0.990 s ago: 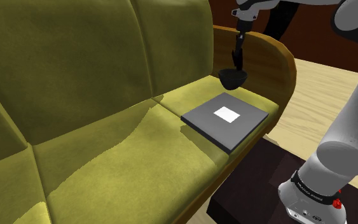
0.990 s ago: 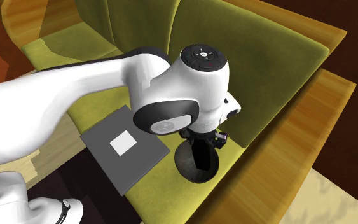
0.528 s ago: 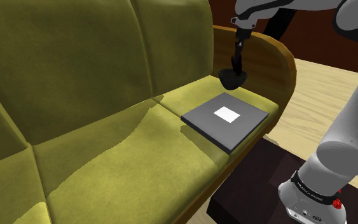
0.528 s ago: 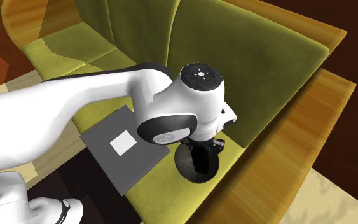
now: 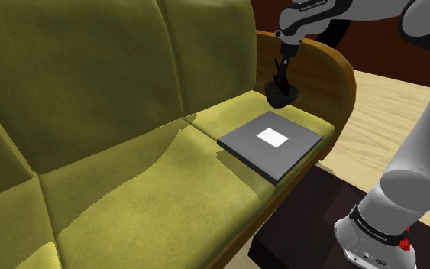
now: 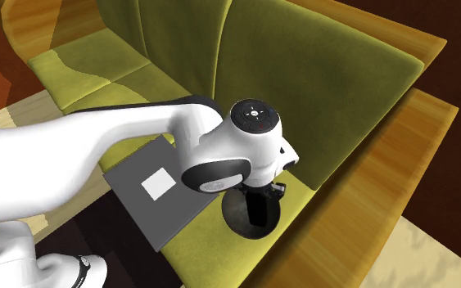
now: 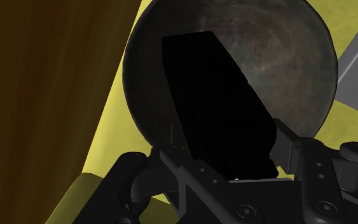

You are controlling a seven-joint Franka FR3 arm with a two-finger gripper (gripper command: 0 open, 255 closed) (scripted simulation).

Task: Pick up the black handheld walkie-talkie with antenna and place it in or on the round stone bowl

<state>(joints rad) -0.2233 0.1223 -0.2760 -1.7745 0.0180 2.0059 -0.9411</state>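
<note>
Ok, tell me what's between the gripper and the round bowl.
The black walkie-talkie: the gripper clasps it, and it hangs right over the hollow of the dark round bowl. The wrist view shows this.

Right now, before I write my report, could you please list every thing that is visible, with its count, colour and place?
sofa: one, olive green with a brown wooden frame, under everything else.
flat box: one, grey with a white patch, on the seat near the armrest.
bowl: one, dark mottled grey, on the seat beside the flat box, by the armrest.
walkie-talkie: one, black, over the bowl.
arm: one, white with dark joints, reaching over the seat.
end effector: one, black, shut on the walkie-talkie.
</note>
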